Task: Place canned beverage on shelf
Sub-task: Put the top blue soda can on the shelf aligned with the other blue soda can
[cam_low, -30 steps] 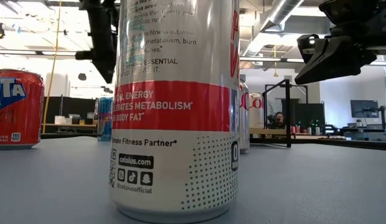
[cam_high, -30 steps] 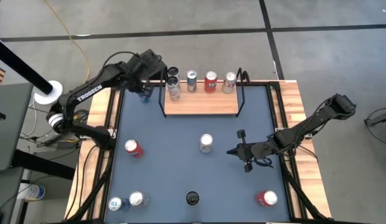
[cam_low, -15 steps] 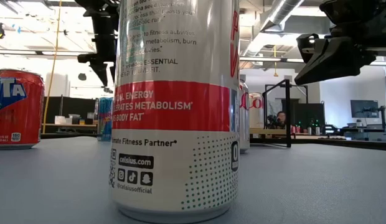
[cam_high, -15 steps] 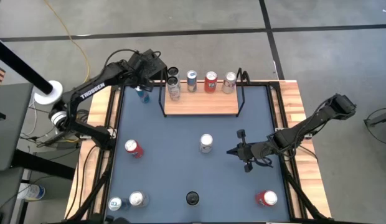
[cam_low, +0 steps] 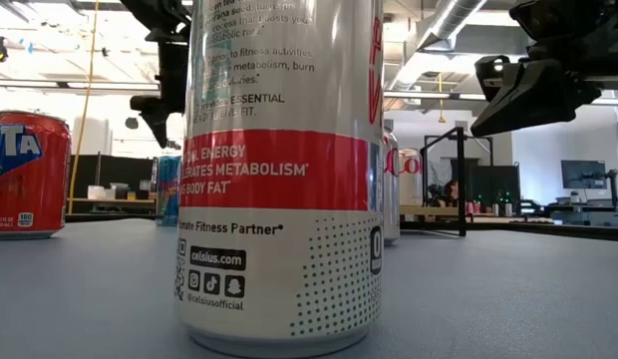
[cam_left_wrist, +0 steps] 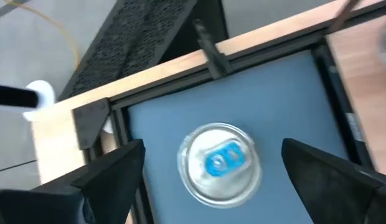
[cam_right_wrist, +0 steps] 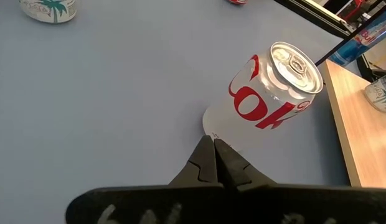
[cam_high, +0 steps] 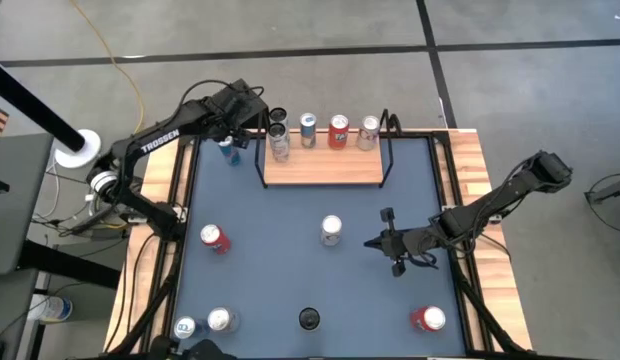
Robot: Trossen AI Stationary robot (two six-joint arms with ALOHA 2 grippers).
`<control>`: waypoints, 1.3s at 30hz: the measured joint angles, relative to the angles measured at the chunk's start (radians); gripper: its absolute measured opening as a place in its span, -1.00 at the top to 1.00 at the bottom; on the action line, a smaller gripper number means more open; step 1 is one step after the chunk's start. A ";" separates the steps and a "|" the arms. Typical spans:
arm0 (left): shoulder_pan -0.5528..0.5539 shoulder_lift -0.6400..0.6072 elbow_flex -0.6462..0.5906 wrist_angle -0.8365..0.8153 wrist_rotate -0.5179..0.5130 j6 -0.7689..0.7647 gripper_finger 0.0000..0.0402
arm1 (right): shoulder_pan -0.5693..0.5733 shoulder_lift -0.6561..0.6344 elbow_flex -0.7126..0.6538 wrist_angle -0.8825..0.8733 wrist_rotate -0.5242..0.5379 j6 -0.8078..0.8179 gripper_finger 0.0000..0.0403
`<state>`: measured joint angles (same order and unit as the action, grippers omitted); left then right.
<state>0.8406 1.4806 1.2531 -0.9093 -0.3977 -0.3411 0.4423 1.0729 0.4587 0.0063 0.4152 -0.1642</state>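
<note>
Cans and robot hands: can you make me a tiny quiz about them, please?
1. True or false: the left hand is squeezing the blue-topped can.
2. Pick one. The blue-topped can stands: A) on the blue table beside the shelf; B) on the shelf; C) on the floor.
3. Fill the gap: the right hand, pointing at the Coke can, has its fingers ____.

Key: 1. False, its fingers are wide apart, one on each side of the can. 2. A. 3. shut.
</note>
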 joint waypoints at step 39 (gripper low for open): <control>0.035 0.138 0.002 -0.040 0.059 0.012 -0.16 | 0.000 0.000 0.000 0.000 0.000 0.000 1.00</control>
<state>0.8761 1.6185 1.2549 -0.9490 -0.3391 -0.3293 0.4423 1.0729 0.4587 0.0059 0.4152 -0.1642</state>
